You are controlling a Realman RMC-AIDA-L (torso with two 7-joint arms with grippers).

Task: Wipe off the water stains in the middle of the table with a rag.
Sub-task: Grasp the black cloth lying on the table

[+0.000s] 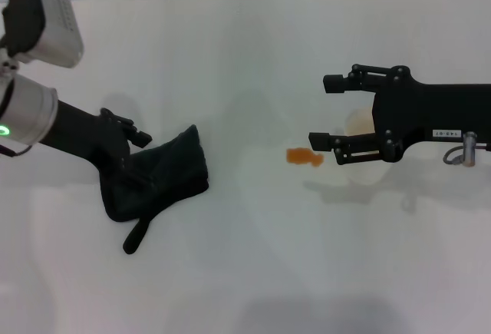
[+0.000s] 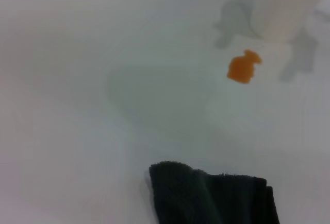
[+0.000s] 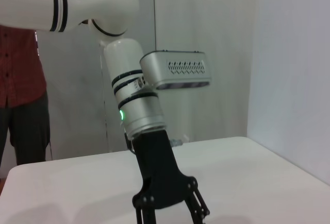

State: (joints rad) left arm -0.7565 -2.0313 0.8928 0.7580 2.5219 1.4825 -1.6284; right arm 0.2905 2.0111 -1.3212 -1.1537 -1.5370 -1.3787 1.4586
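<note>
The left gripper (image 1: 126, 153) was seen low on the left side of the table (image 1: 245, 272), with its fingers open at the rag (image 1: 157, 180). The fingers were not pinching the cloth, because they were still wide apart. The rag was lying flat on the table with its narrow tail pointing toward the robot. The water stains (image 1: 304, 157) were seen as one small orange blot near the middle of the table, well apart from the rag.

The right gripper (image 1: 324, 111) was held above the table on the right, its two fingers spread wide, and nothing was held between them. Its lower finger was just beside the blot. A pale translucent cup (image 1: 360, 130) was partly hidden behind this gripper, close to the blot.

Several risks could be judged from this arrangement. If the rag was not truly gripped first, it could be left behind or dragged only by one edge when the left arm was moved toward the blot, and the loose tail could be folded under. The path of the wipe ended very near the right gripper and the cup, so a long stroke could bring the two arms into contact or knock the cup over. A light pass could only smear the orange liquid wider.
</note>
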